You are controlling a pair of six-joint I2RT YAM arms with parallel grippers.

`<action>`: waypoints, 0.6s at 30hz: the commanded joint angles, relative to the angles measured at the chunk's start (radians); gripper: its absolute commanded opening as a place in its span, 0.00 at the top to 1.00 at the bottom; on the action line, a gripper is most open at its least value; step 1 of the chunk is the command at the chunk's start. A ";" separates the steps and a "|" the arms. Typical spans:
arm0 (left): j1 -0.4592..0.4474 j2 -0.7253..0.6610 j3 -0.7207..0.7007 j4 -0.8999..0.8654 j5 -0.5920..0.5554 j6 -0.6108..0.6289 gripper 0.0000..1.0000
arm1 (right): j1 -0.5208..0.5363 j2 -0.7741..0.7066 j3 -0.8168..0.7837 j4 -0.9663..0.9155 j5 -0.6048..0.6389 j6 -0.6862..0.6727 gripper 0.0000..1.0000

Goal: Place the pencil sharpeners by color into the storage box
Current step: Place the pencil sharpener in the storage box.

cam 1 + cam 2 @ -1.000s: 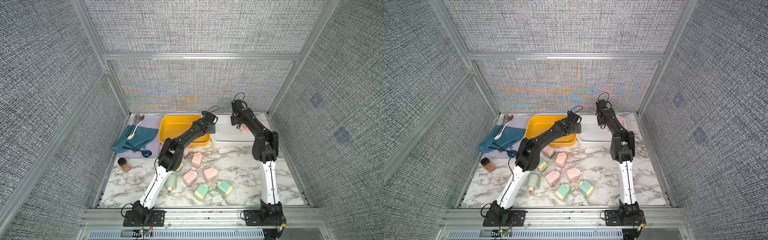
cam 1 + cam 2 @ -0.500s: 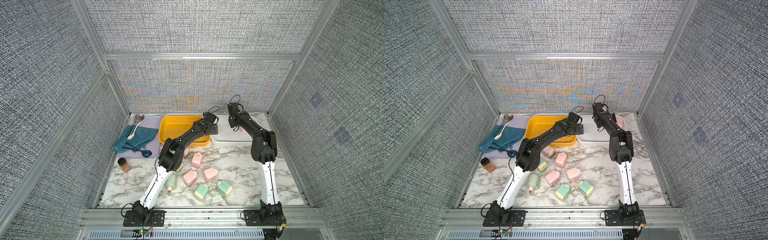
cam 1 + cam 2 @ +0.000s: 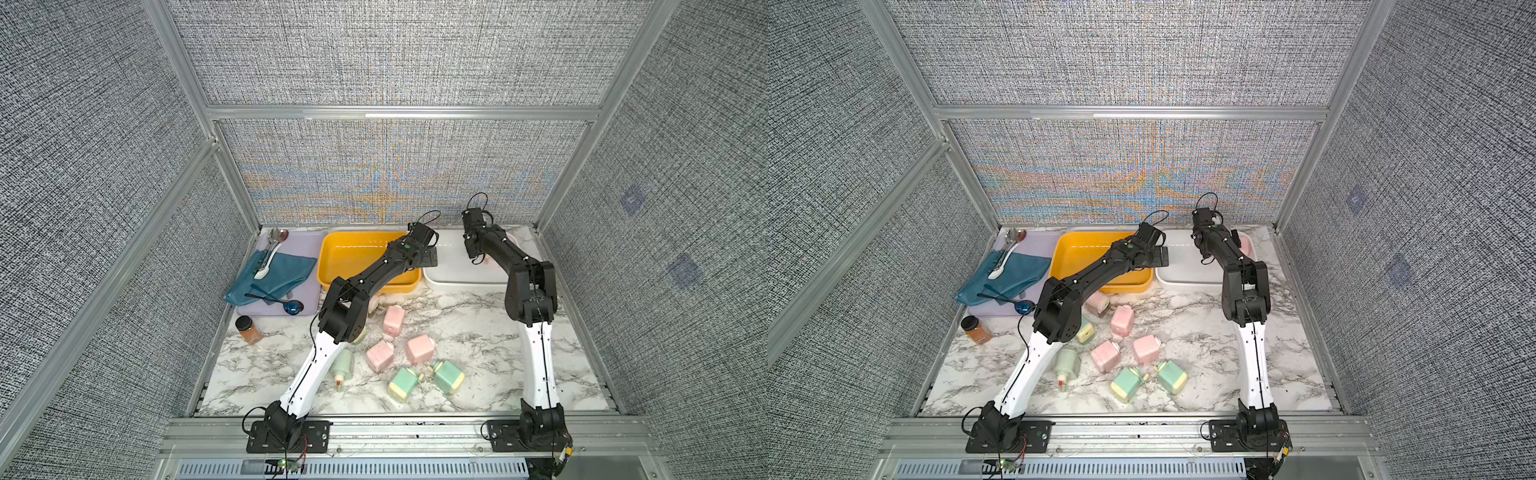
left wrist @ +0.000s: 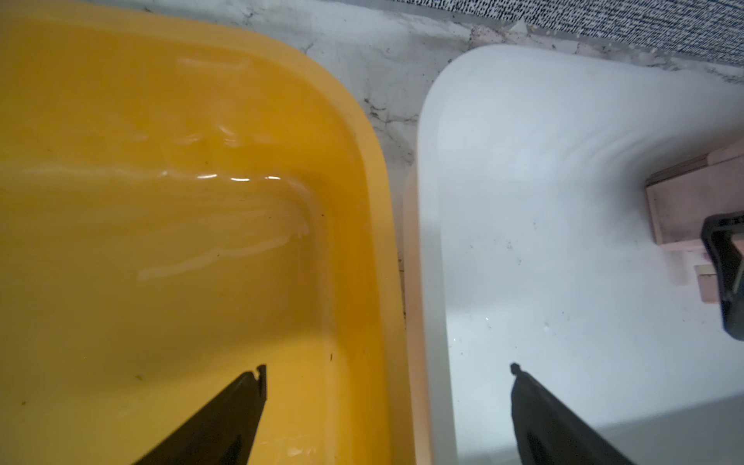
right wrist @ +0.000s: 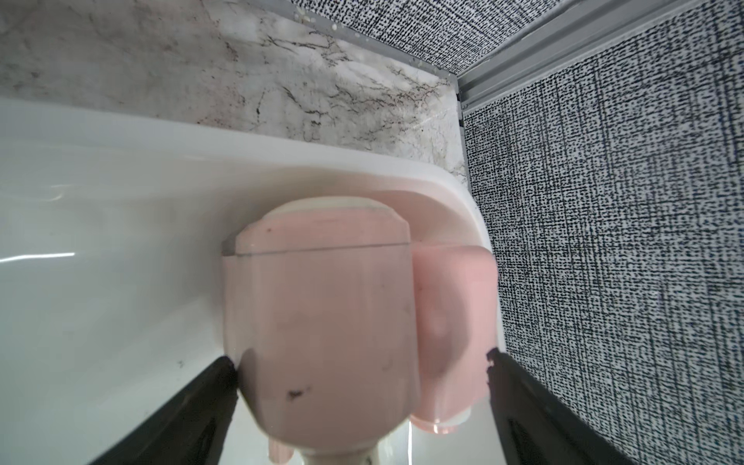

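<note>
Your right claw (image 5: 360, 358) hangs in the far right corner of the white box (image 3: 461, 284), with its jaws spread wide and gripping nothing. Between its fingers (image 5: 193, 406), two pink sharpeners lie side by side on the box floor. The inner pink sharpener (image 5: 322, 314) fills most of the gap, and the corner pink sharpener (image 5: 451, 306) sits against the box's curved wall. One finger seems to touch the inner one's side, though from the wrist view you can't tell whether it touches or is only just beside it.

Your left claw (image 4: 388, 369) is fully spread too, and empty. It hovers over the seam where the yellow box (image 4: 362, 161) and the white box stand just beside each other, with one finger above each.

On the worktop (image 3: 469, 332) in front of the boxes, eight sharpeners lie loose in a cluster. Of the four loose pink sharpeners (image 3: 1123, 320), one is tucked beside the left arm's elbow near the yellow box's front wall. The four green sharpeners (image 3: 1126, 384) have cream ends. One is partly hidden under that elbow, and two lie close together nearest the front edge.

A brown spice jar (image 3: 248, 330) stands upright at the worktop's left side. It is just in front of a lilac tray (image 3: 299, 245) that carries a blue cloth (image 3: 291, 270) and spoons.
</note>
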 commanded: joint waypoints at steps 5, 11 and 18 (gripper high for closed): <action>0.001 -0.005 -0.002 -0.025 -0.033 0.014 0.01 | 0.002 -0.017 -0.003 -0.001 -0.071 -0.009 0.01; 0.002 -0.030 -0.045 -0.034 -0.103 -0.010 0.01 | 0.019 -0.050 -0.007 0.031 -0.098 -0.009 0.01; 0.003 -0.060 -0.092 -0.033 -0.118 -0.025 0.01 | 0.034 -0.077 -0.013 0.034 -0.092 -0.005 0.01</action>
